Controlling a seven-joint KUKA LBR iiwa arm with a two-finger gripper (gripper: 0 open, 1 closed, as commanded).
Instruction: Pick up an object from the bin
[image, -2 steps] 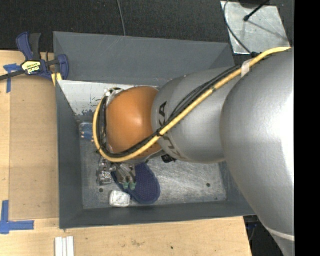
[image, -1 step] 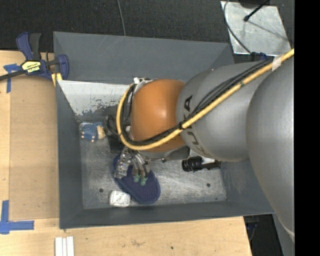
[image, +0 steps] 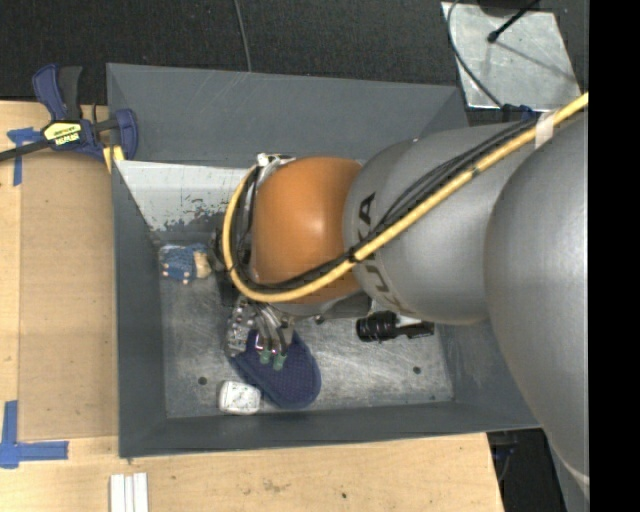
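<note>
Grey metal walls slope down to the flat floor of the bin (image: 150, 330). 1 big silver arm (image: 480, 270) comes in from the right, with a round orange cover (image: 295, 225) on its wrist. Under the cover, the gripper (image: 262, 342) hangs low near the front of the floor, right at the top edge of a dark blue cloth thing (image: 290, 378). It looks like it touches the cloth, but I cannot tell if the gripper is wide, narrow or pinching it. Just left of the cloth lies a small white lump (image: 240, 398). A black tube like a pen (image: 385, 327) lies to the right of the gripper. A small blue thing (image: 177, 264) sits at the back on the left, by the wall.
</note>
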